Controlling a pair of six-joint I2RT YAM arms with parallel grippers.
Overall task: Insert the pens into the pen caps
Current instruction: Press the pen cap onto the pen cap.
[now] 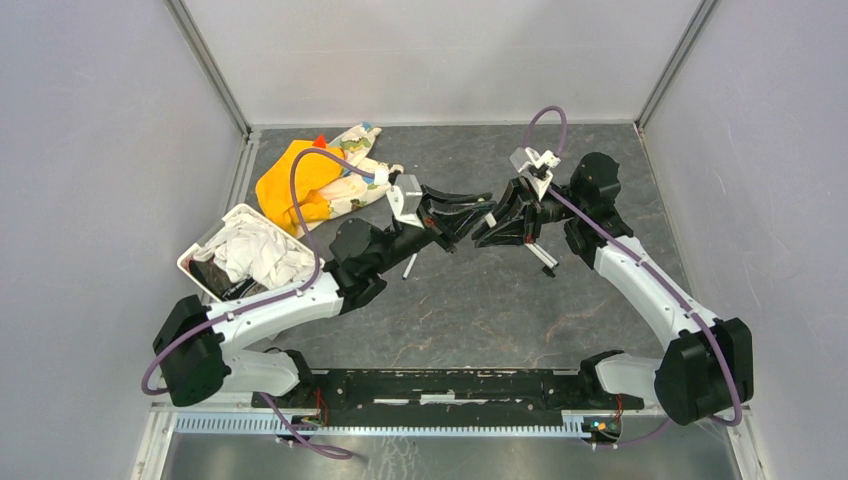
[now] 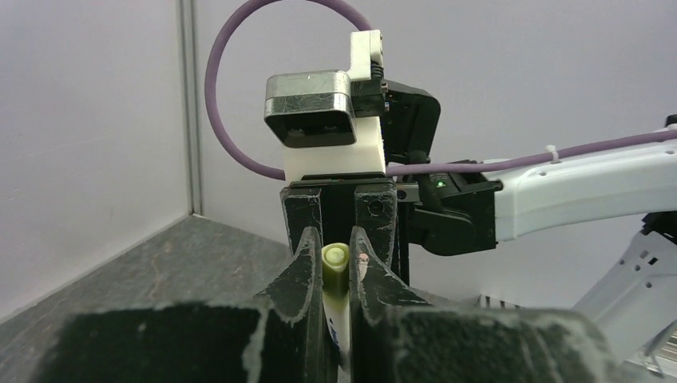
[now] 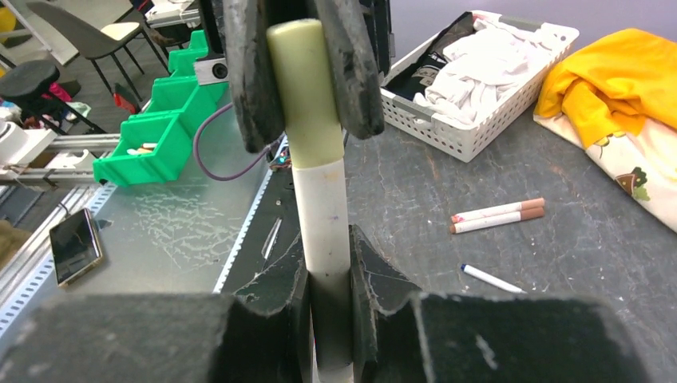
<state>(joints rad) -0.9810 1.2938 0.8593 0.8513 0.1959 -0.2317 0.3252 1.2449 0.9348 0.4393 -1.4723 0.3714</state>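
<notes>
1. I'm looking at a dark grey, scuffed surface [image 1: 480, 310] boxed in by pale walls [image 1: 440, 50]. Both arms reach in and meet above its middle.
2. The pen [image 3: 323, 211], white-barrelled, is up in the air between the two arms, clear of the surface. The cream cap [image 3: 307, 88] sits at one end of the barrel, in line with it.
3. On the right wrist view the cap's rim meets the barrel, but I can't make out how deep the pen sits inside.
4. The right end effector [image 3: 327, 255] is clenched on the white barrel, just short of the cap.
5. The left end effector [image 2: 333, 239] is clenched on the cream cap, one finger on each side. It faces the right one nearly tip to tip.
6. Down on the surface, two more pens [image 3: 496, 215] with reddish-brown ends lie side by side, touching. A thinner white stick [image 3: 491, 278] with a blue tip lies near them but apart.
7. Further out, a white basket [image 3: 479, 140] holding white and dark cloth stands near the surface's left edge. Beside it an orange cloth [image 3: 615, 80] lies partly over a patterned cloth [image 3: 631, 175].
</notes>
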